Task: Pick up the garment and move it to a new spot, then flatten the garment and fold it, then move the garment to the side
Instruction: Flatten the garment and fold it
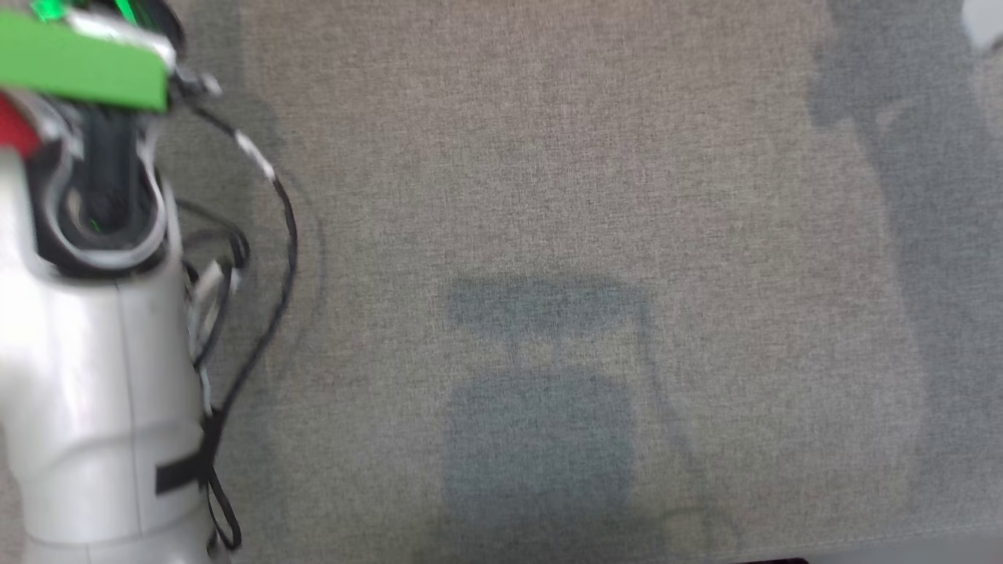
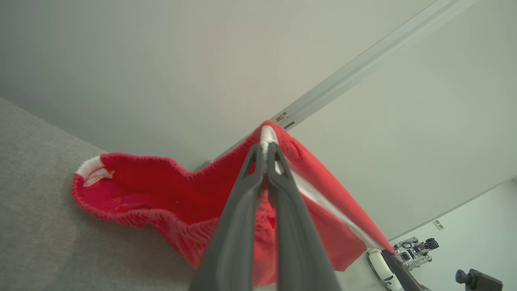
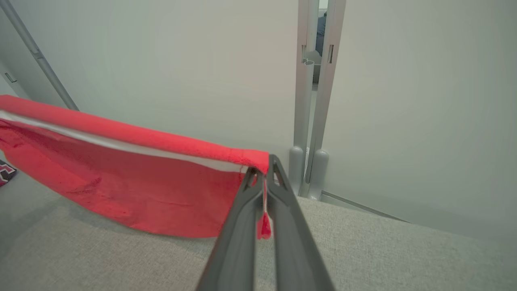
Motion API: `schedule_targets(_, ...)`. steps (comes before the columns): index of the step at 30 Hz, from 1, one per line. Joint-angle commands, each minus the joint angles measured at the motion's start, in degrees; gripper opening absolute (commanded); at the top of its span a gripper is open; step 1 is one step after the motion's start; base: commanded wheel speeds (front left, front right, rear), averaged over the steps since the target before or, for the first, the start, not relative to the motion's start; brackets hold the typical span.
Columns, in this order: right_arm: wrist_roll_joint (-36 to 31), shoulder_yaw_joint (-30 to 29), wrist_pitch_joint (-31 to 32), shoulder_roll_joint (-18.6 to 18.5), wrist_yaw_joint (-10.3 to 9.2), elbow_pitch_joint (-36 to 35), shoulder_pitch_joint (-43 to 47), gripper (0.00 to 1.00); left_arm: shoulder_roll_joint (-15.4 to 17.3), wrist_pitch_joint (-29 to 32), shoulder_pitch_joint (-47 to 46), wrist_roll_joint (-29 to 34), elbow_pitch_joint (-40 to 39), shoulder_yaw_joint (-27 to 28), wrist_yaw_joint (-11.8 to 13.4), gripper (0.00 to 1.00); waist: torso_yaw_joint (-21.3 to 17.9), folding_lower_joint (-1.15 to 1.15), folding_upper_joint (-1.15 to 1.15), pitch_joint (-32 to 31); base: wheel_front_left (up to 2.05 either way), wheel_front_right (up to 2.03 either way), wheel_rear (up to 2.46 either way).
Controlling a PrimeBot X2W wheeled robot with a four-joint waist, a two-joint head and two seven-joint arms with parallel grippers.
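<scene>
The left fingers [image 2: 265, 159] are pressed shut on a white-trimmed edge of the red garment [image 2: 161, 190]. From that grip the garment sags down towards the grey fabric-topped table [image 2: 32, 210], and its white-cuffed end seems to rest on the surface at the left of the wrist view. The right fingers [image 3: 262, 173] are likewise clamped together on another corner, and the cloth stretches away to the left, lifted above the table. A bit of the red cloth shows between them. In the blurred head view the pale left forearm [image 1: 86, 392] rises at the left edge with a black cable [image 1: 286, 235] looping just beside it.
</scene>
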Motion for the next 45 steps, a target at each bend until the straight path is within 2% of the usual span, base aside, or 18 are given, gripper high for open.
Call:
schedule_targets(1, 0.6, -1.1, 1.6, -0.9, -0.12, -1.7, 4.5, 0.00, 0.3, -0.9, 3.7, 1.0, -1.1, 0.0, -0.2, 0.00, 1.1, 0.00, 0.00, -3.5, 0.00, 0.00, 0.00)
schedule_targets(5, 1.1, -4.6, 6.6, -0.7, -0.13, -6.4, 16.6, 0.00, -0.1, -2.5, 12.7, 2.0, -2.5, -1.1, 0.4, 0.00, 1.8, 0.00, 0.00, -7.4, 0.00, 0.00, 0.00)
schedule_targets(11, 0.2, -8.3, 12.9, 1.6, -0.13, -12.1, 32.5, 0.00, -0.5, -5.0, 23.8, 2.6, -1.8, -3.8, 1.8, 0.00, 2.6, 0.00, 0.00, -13.5, 0.00, 0.00, 0.00)
schedule_targets(19, -1.3, -12.7, 17.2, 4.6, -0.14, -17.2, 46.4, 0.00, -0.5, -8.8, 34.2, 4.9, 0.3, -6.4, 3.6, 0.00, 3.1, 0.00, 0.00, -20.9, 0.00, 0.00, 0.00)
schedule_targets(29, -2.7, -14.0, 23.0, 5.4, -0.15, -21.3, 57.3, 0.00, -0.3, -9.3, 44.4, 6.5, -1.0, -8.8, 5.3, 0.00, 3.3, 0.00, 0.00, -27.0, 0.00, 0.00, 0.00)
schedule_targets(38, -1.1, -17.7, 29.2, 5.5, -0.15, -26.5, 68.1, 0.00, 0.9, -8.7, 53.5, 9.2, -5.8, -10.7, 8.4, 0.00, 4.0, 0.00, 0.00, -30.0, 0.00, 0.00, 0.00)
schedule_targets(42, -1.6, -19.1, 29.6, 5.3, -0.15, -28.7, 67.7, 0.00, 1.1, -8.7, 55.6, 9.3, -8.1, -10.9, 9.2, 0.00, 4.2, 0.00, 0.00, -30.3, 0.00, 0.00, 0.00)
schedule_targets(45, -2.6, -17.7, 30.2, 3.0, -0.13, -28.4, 63.8, 0.00, 1.0, -8.0, 54.9, 8.9, -9.0, -12.1, 7.9, 0.00, 4.4, 0.00, 0.00, -30.1, 0.00, 0.00, 0.00)
